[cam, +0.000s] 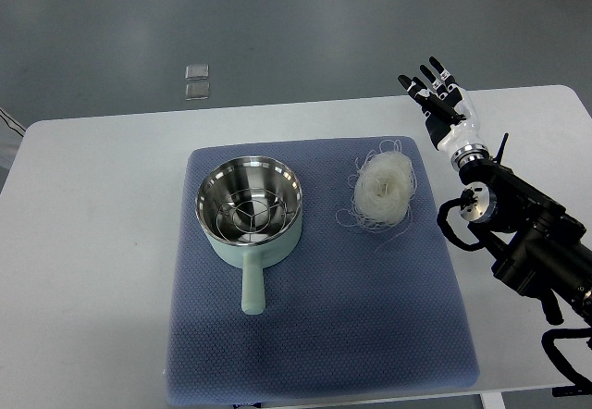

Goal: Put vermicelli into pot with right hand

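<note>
Right hand (442,99) seen raised over tabletop's far right edge, fingers spread, nothing held. Vermicelli (384,190) is laid on blue mat (314,335) nr its far right corner, w/ pot (250,210) beside it, handle toward near edge

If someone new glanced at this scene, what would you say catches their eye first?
Probably the pale green pot with its steel inside, on the blue mat's left half, handle toward the camera. Right of it lies a white vermicelli nest. The black right hand hovers open beyond the mat's far right corner.
</note>
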`<action>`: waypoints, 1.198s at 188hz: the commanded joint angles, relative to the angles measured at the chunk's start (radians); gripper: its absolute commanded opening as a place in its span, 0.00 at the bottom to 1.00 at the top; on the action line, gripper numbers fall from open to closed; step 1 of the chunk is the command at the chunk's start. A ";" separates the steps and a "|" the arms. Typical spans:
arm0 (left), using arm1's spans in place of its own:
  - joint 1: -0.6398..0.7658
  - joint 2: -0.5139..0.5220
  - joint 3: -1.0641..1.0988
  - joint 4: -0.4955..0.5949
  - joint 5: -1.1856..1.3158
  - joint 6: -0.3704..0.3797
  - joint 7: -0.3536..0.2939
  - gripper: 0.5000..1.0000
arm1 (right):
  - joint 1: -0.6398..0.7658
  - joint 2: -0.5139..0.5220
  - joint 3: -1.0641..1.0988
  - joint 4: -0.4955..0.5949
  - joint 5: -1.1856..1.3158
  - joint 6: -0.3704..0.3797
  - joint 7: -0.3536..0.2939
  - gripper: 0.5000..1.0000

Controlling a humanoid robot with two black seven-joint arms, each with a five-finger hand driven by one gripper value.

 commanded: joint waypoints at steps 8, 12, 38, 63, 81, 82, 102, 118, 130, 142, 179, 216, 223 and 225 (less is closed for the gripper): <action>0.000 0.000 0.000 0.000 0.000 0.000 0.000 1.00 | 0.001 -0.003 0.003 0.000 0.000 0.000 0.000 0.86; 0.000 0.000 0.000 0.000 0.000 0.000 0.000 1.00 | 0.001 -0.001 0.003 0.000 0.000 0.000 0.000 0.86; 0.000 0.000 0.000 0.000 0.000 0.000 0.000 1.00 | 0.001 -0.003 0.006 0.000 0.000 0.000 0.002 0.86; -0.006 0.000 0.000 0.000 0.000 0.000 0.000 1.00 | 0.001 -0.001 0.005 0.000 0.000 0.000 0.002 0.86; -0.006 0.000 0.000 0.000 0.000 0.000 0.000 1.00 | -0.002 -0.003 0.005 0.000 0.000 0.000 0.002 0.86; -0.006 0.000 0.000 0.000 0.000 0.000 0.000 1.00 | -0.002 -0.003 0.005 0.000 0.000 0.000 0.002 0.86; -0.006 0.000 0.000 0.000 0.000 0.000 0.000 1.00 | -0.006 -0.003 0.008 0.000 0.000 0.002 0.002 0.86; -0.006 0.000 0.000 0.000 -0.001 0.000 0.000 1.00 | -0.008 -0.003 0.006 0.000 0.000 0.002 0.002 0.86; -0.008 0.000 0.000 0.000 0.000 0.000 0.000 1.00 | -0.005 -0.004 0.005 0.002 -0.002 0.002 0.002 0.86; -0.008 0.000 0.000 0.000 0.000 0.000 0.000 1.00 | 0.001 -0.015 0.000 0.011 -0.003 0.002 0.000 0.86; -0.008 0.000 -0.001 0.000 0.000 0.000 0.000 1.00 | 0.024 -0.063 -0.012 0.021 -0.110 -0.003 -0.003 0.86; -0.008 0.000 -0.001 0.000 0.000 0.000 0.000 1.00 | 0.052 -0.132 -0.093 0.064 -0.454 0.006 -0.009 0.86; -0.008 0.000 -0.001 0.000 0.000 0.000 0.000 1.00 | 0.058 -0.159 -0.129 0.084 -0.526 0.012 -0.009 0.86; -0.008 0.000 -0.001 0.000 0.000 0.000 0.000 1.00 | 0.060 -0.165 -0.139 0.089 -0.543 0.014 -0.009 0.86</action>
